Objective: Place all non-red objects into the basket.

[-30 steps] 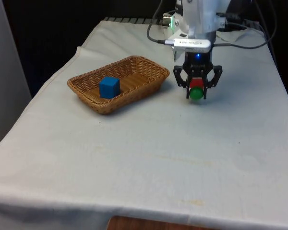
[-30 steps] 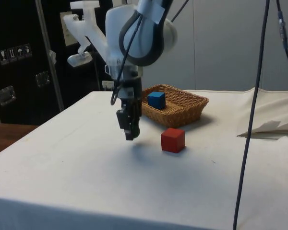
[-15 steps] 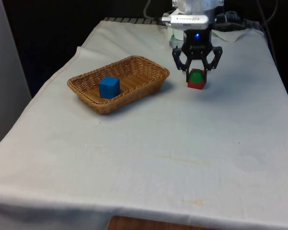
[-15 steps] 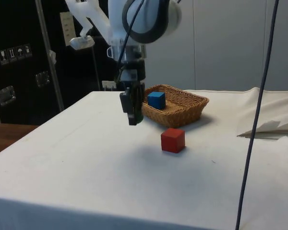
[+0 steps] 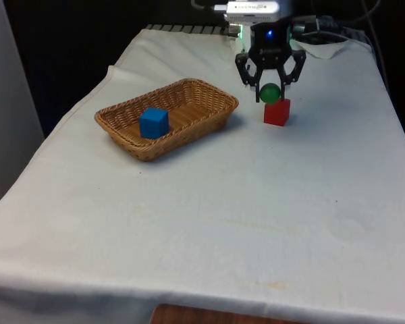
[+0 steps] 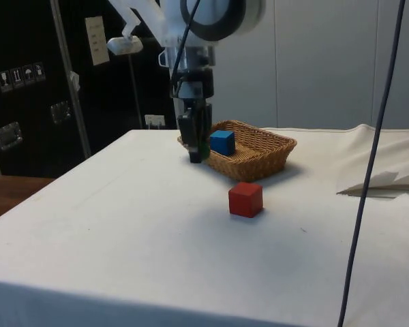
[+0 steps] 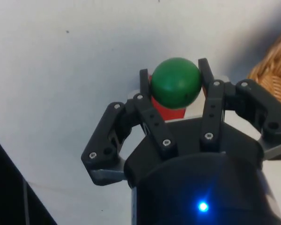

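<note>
My gripper hangs above the table, shut on a green ball, which the wrist view shows clamped between the two fingers. A red cube rests on the cloth just below the ball; in the side view the red cube lies nearer the camera than the gripper. The wicker basket stands to the front view's left of the gripper and holds a blue cube. From the side, the blue cube shows in the basket behind the gripper.
White cloth covers the whole table, with wide bare room towards the front view's near edge. Cables hang down at the side view's right. A fold of cloth lies near them.
The gripper has risen with the green ball and drifted slightly to the front view's left, towards the basket. The red cube and the blue cube have stayed put.
</note>
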Robot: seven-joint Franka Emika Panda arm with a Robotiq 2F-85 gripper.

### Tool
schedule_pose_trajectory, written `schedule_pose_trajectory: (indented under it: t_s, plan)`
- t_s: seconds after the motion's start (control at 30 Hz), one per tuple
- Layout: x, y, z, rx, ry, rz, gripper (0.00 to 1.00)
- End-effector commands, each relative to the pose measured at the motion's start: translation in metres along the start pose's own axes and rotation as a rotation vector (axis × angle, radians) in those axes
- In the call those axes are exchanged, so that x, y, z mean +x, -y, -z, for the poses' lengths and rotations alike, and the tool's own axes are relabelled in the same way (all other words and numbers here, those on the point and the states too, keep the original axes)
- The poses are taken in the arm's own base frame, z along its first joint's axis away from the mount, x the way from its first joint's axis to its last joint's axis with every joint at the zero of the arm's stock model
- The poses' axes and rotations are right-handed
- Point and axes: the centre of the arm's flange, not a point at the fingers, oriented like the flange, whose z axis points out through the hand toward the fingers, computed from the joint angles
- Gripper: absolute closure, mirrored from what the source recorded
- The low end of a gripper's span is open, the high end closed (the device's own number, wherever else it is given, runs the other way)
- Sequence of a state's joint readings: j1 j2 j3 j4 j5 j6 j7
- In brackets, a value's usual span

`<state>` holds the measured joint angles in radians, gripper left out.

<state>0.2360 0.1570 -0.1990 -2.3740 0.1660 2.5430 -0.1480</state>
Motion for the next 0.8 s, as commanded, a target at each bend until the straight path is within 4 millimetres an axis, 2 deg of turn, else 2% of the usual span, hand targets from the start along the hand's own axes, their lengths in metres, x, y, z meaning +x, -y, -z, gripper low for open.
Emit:
schedule_pose_trajectory:
  t_s: [0.0,0.13,0.17,0.2,0.4,0.47,0.73,0.77]
  plan:
    - [-0.003,-0.002,0.003,0.006,-0.003,0.001,1.0]
    - [-0.012,-0.011,0.005,0.009,-0.004,-0.001,1.0]
    - [-0.007,-0.007,0.002,0.002,0.002,-0.002,1.0]
    - [-0.014,-0.013,0.005,0.009,-0.005,-0.001,1.0]
    - [-0.023,-0.029,0.007,0.016,-0.008,-0.003,1.0]
    - [-0.022,-0.029,0.005,0.007,0.002,-0.003,1.0]
    - [-0.026,-0.056,0.006,0.045,-0.012,-0.006,1.0]
    - [-0.026,-0.054,0.006,0.034,-0.008,-0.006,1.0]
